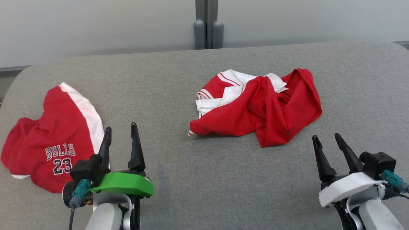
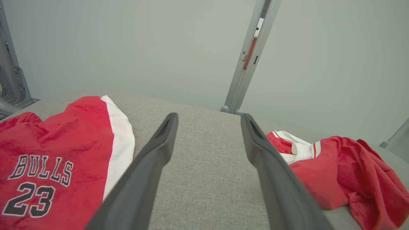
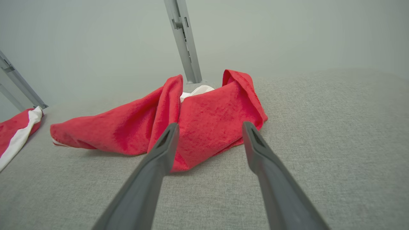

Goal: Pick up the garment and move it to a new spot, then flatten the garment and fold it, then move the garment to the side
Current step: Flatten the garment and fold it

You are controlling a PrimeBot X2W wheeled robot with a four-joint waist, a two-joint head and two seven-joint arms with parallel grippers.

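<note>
The crumpled garment (image 1: 255, 108), red with white striped trim, is lying in a heap on the grey counter (image 1: 191, 179), slightly right of centre. The left gripper (image 1: 121, 126) is hovering at the near left with its fingers spread and nothing between them. It is sitting just beside a second red garment (image 1: 54, 140) printed "BULLS 23", which is lying flatter at the counter's left end. The right gripper (image 1: 326, 135) is hovering at the near right, fingers likewise spread and empty. It is pointing toward the crumpled garment's near red fold without touching it. The two garments are lying well apart.
</note>
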